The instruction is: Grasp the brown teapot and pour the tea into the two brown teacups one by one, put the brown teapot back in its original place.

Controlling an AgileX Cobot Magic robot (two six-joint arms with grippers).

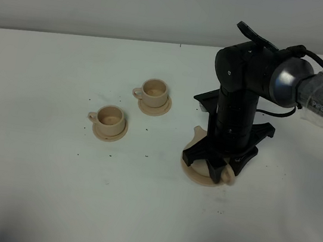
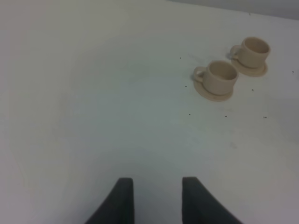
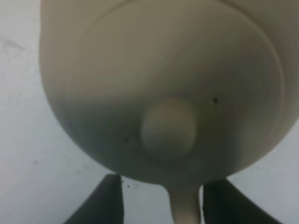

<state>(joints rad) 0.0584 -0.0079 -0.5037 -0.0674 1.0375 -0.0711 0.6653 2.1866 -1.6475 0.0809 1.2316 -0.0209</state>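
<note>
The brown teapot (image 3: 163, 70) sits on the big flat saucer (image 1: 197, 175), on the right side of the white bench (image 1: 49, 189). From the high camera most of the pot is hidden under the black right arm (image 1: 235, 107). Only its loop handle pokes out at the front, and a bit of its spout at the back.

The right hand (image 3: 163, 183) is just above the pot and points down at it. In the right wrist view the round lid and its little knob fill the picture. The two dark fingers (image 3: 100, 203) stand apart, one on each side of the handle. There is a gap between each finger and the handle, so the hand is released and grips nothing.

The two brown teacups (image 1: 111, 117) stand to the left of the pot, well apart from it. Each cup sits on its own small saucer (image 1: 110, 133). One cup is nearer the front and the other (image 1: 155, 90) is further back and closer to the pot. The cups are near each other but do not touch.

Tiny dark specks (image 1: 146, 154) lie on the bench around the cups.

The left hand (image 2: 157, 182) hangs over a bare part of the bench, far from the cups. Its two fingers are apart and nothing is between them, so it is released too.
</note>
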